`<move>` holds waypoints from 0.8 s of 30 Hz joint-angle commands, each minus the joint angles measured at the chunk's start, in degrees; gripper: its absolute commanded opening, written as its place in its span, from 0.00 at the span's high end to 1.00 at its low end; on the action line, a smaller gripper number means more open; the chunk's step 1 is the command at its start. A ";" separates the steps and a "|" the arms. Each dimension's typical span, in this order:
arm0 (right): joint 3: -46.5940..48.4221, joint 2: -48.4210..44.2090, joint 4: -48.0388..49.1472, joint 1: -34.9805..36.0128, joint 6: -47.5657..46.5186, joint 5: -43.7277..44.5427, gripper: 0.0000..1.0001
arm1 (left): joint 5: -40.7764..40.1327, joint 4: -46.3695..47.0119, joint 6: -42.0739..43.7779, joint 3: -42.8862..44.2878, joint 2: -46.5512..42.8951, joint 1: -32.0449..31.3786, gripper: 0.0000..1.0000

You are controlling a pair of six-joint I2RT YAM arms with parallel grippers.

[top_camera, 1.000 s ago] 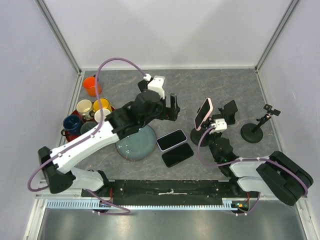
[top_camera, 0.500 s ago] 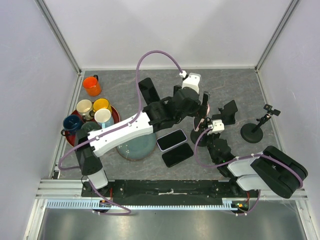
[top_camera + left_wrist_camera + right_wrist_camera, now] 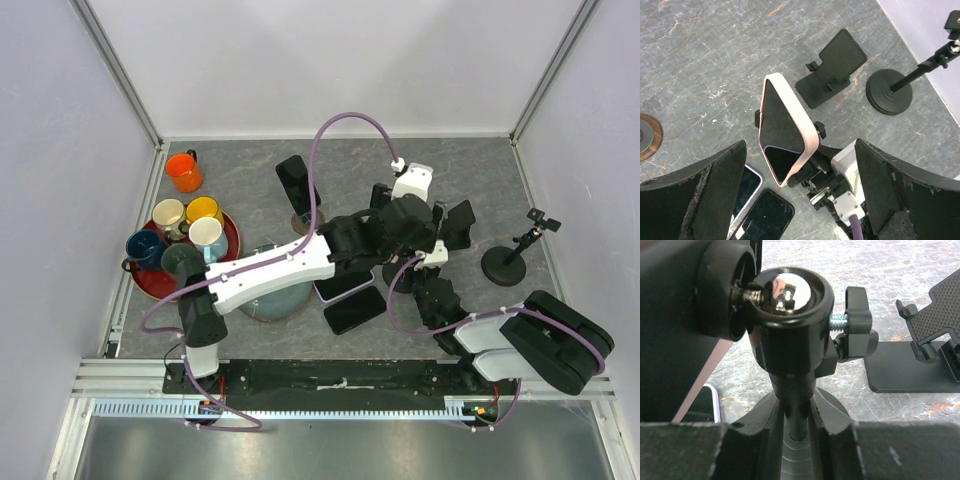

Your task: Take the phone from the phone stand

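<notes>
The phone (image 3: 785, 127), in a pink case with a dark screen, stands tilted in the clamp of the black phone stand (image 3: 790, 295). My left gripper (image 3: 800, 185) hovers open above it, one finger (image 3: 705, 192) on each side and touching nothing. In the top view the left gripper (image 3: 408, 232) covers the phone. My right gripper (image 3: 799, 427) is shut on the stand's thin post (image 3: 799, 412), just above its round base. The right gripper (image 3: 418, 268) sits low at the stand's near side.
A black folding stand (image 3: 832, 67) and a round-base stand (image 3: 888, 92) sit to the right. Two phones (image 3: 345, 280) (image 3: 355, 310) lie flat to the left, beside a blue-grey bowl (image 3: 270, 298). Another dark phone (image 3: 293, 180) is propped at the back. Mugs sit on a red tray (image 3: 232, 232).
My left arm has swung right, from beside the dark phone propped at the back to directly over the phone on the stand. The right gripper has stayed shut on the stand's post.
</notes>
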 commanded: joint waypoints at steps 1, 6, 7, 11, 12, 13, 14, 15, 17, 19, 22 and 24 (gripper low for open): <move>1.54 0.32 3.22 0.60 0.48 2.80 1.00 | -6.24 -3.10 1.12 4.40 3.40 -0.13 0.07; 1.90 0.59 3.04 1.48 -0.22 3.77 1.00 | -8.17 -4.51 1.21 5.64 5.51 -0.13 0.17; 1.98 0.59 3.04 1.57 -0.39 3.85 1.00 | -8.35 -4.86 1.12 5.64 5.94 -0.13 0.19; 2.42 1.03 3.04 2.27 -0.84 4.47 1.00 | -8.70 -5.91 0.51 5.72 7.18 -0.13 0.26; 2.51 1.11 3.04 2.36 -1.10 4.73 1.00 | -8.62 -5.92 0.24 5.64 7.35 -0.13 0.27; 2.51 1.11 3.04 2.45 -1.10 4.82 1.00 | -8.62 -6.44 0.07 5.64 7.53 -0.13 0.30; 2.51 1.11 3.04 2.62 -1.27 4.91 1.00 | -8.70 -6.62 -0.11 5.72 7.71 -0.13 0.30; 2.51 1.20 3.04 2.71 -1.19 5.17 1.00 | -8.70 -6.71 -0.20 5.55 7.79 -0.13 0.31; 2.60 1.20 3.04 2.80 -1.36 5.17 1.00 | -8.44 -6.80 -0.46 5.55 7.97 -0.13 0.32; 2.69 1.29 3.04 2.97 -1.36 5.26 1.00 | -8.00 -6.80 -0.55 5.64 7.88 -0.13 0.39; 2.69 1.38 3.13 2.97 -1.45 5.61 1.00 | -7.91 -6.88 -0.90 5.29 8.06 -0.13 0.39; 2.69 1.29 3.04 3.06 -1.28 5.61 1.00 | -8.00 -6.80 -1.52 4.85 8.06 -0.13 0.40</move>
